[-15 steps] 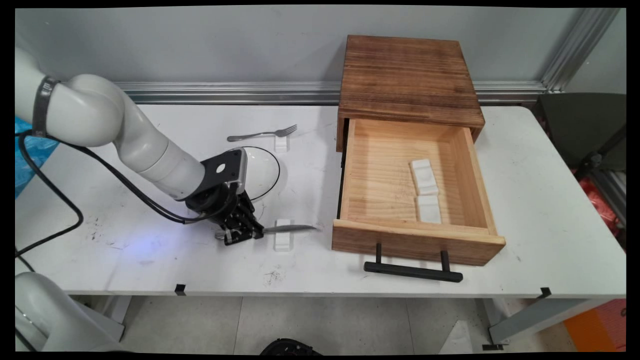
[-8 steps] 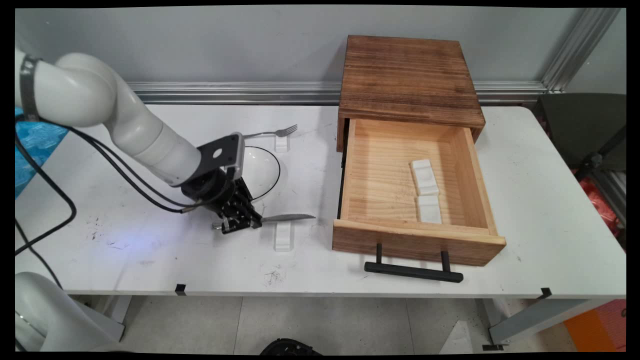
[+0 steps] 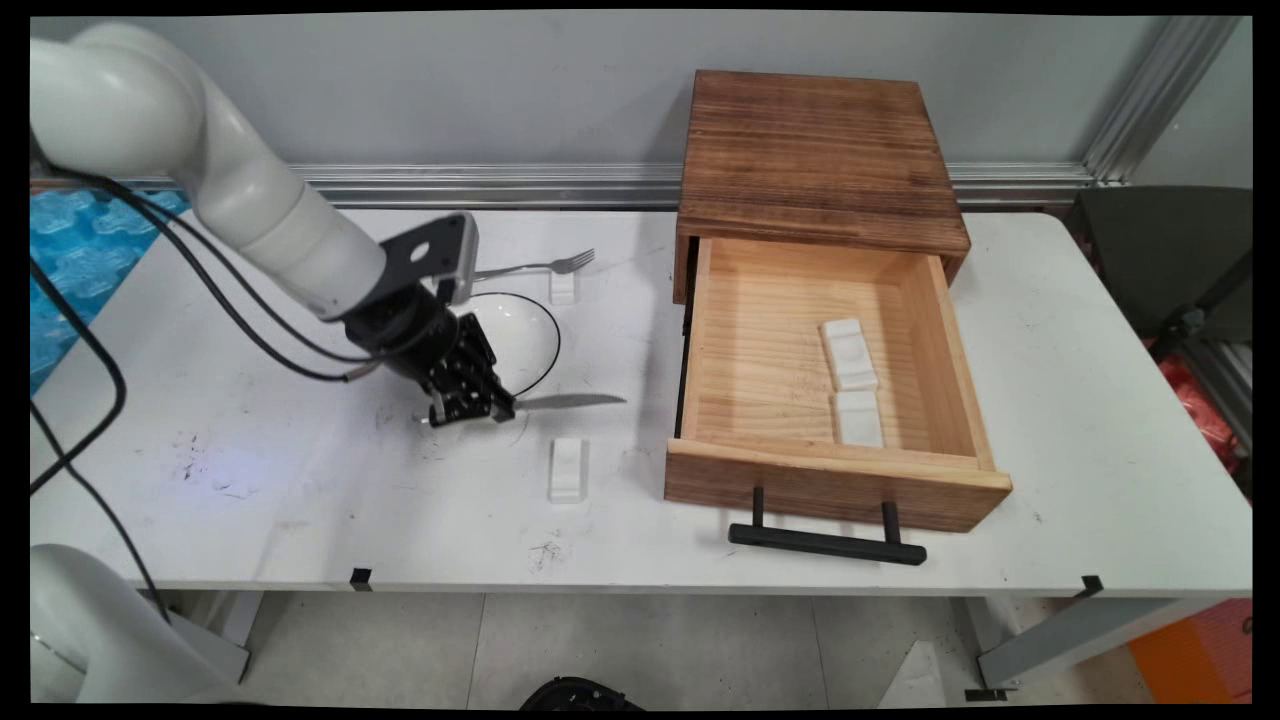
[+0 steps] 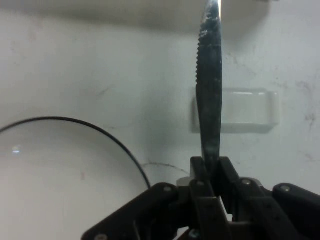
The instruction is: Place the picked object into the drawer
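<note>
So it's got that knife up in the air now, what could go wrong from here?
The gripper pinches the knife only near its handle end, so the long blade sticks out sideways and might twist or slip in the grip. If it dropped, it could land on the plate just beside it or on the white rest below. Swinging toward the open drawer, the blade tip might catch the wooden side.
</note>
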Robot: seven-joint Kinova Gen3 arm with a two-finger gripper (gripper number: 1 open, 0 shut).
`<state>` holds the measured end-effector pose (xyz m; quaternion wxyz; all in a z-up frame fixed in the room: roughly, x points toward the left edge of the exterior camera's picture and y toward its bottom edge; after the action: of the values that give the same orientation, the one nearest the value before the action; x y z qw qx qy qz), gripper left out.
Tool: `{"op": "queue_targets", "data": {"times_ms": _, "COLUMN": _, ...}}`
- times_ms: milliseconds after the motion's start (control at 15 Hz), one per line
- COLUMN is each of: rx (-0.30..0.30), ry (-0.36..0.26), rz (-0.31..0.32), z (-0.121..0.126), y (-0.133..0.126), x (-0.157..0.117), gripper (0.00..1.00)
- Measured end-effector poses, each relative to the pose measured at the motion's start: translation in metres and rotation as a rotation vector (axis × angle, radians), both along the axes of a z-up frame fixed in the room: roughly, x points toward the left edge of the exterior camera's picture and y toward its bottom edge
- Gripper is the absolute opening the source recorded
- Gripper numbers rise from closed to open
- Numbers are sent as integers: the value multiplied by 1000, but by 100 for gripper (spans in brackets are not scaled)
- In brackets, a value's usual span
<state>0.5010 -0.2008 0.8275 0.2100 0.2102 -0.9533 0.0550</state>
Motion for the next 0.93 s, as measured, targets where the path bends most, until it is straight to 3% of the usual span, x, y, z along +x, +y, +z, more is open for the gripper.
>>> {"op": "queue_targets", "data": {"times_ms": 467, "rx": -20, "ry": -4, "rz": -24, "z": 44, "y": -24, "x": 4, "gripper": 0}}
{"op": "queue_targets", "data": {"times_ms": 933, "rx": -53, "ry": 29, "rz": -53, "z": 87, "y": -54, "x": -18, "gripper": 0}}
